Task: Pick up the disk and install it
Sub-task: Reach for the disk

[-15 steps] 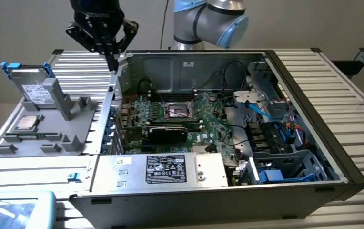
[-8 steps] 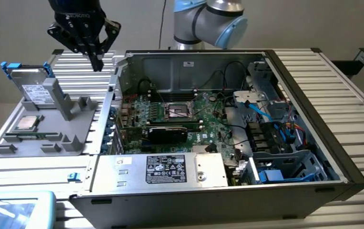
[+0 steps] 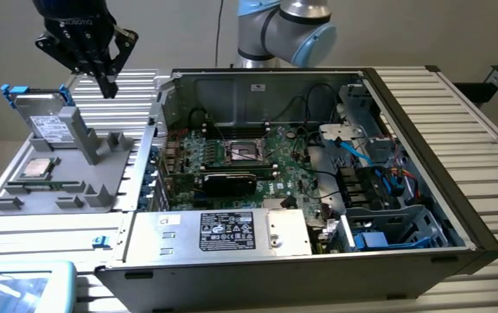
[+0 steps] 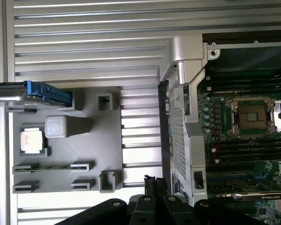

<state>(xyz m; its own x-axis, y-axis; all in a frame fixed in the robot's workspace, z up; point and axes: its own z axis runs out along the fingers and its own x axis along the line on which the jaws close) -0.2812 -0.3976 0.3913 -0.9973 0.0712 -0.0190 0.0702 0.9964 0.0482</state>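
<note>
Currently | disk [image 3: 47, 120] upright on edge in grey holder [image 3: 101, 155], exterior view's left, beside computer case [image 3: 423, 215] | gripper [image 3: 107, 90] closed, empty, above the disk, apart from it | judgement: a good grasp needs opened jaws, centred across the thin blue-framed edge.

The arm [image 3: 284, 32] shows as a grey joint with a light-blue cap, rising at the counter's [image 3: 467, 104] far edge. The black gripper [image 3: 107, 90] hangs high over the counter's far corner on the exterior view's left, pointing down. Its 2 fingers [image 3: 105, 79] are pressed together tip to tip, with the side links spread above them in a diamond shape. In the wrist view the gripper [image 4: 155, 182] appears as dark links narrowing to the closed fingers [image 4: 150, 185], well above the counter.
</note>
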